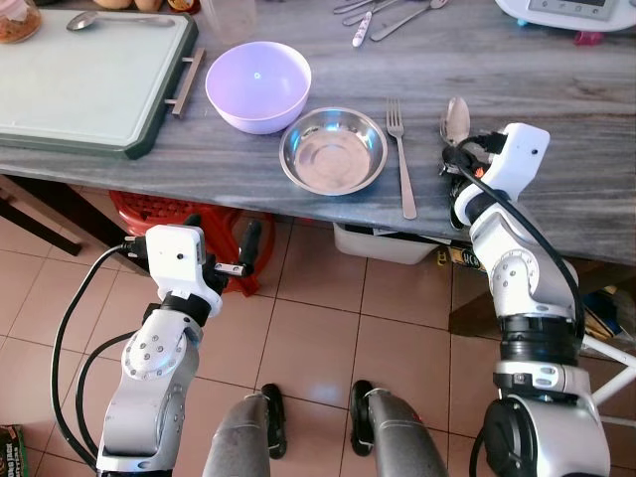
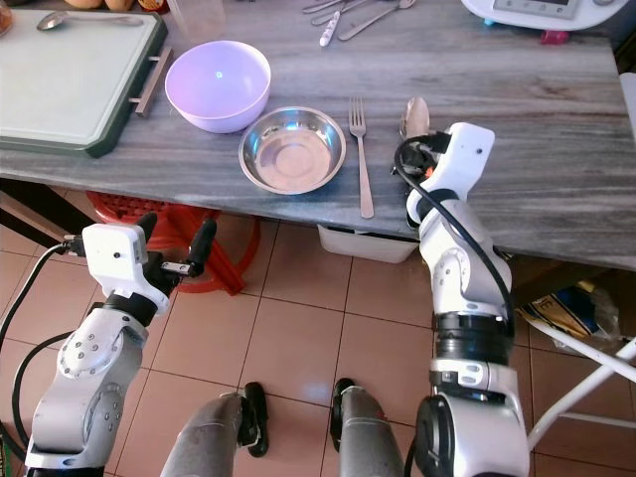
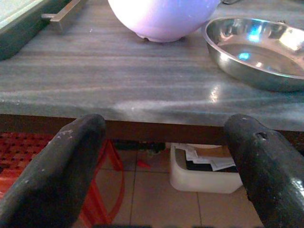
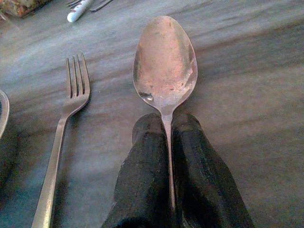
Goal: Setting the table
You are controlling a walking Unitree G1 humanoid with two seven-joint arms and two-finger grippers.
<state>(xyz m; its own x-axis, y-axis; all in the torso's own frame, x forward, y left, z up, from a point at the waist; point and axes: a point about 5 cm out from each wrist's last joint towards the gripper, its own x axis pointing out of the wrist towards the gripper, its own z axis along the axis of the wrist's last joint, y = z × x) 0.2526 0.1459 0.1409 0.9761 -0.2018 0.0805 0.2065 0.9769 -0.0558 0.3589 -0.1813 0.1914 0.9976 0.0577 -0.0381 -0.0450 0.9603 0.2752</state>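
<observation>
A steel bowl sits near the grey table's front edge, with a lilac bowl just behind it to the left. A fork lies to the right of the steel bowl. My right gripper is shut on the handle of a spoon, whose bowl rests low over the table to the right of the fork. My left gripper is open below the table edge, holding nothing; its fingers point at the table's front.
A green-rimmed cutting board with a spoon on it lies at the table's left. More cutlery and a white appliance sit at the back. A red stool and a white bin stand under the table.
</observation>
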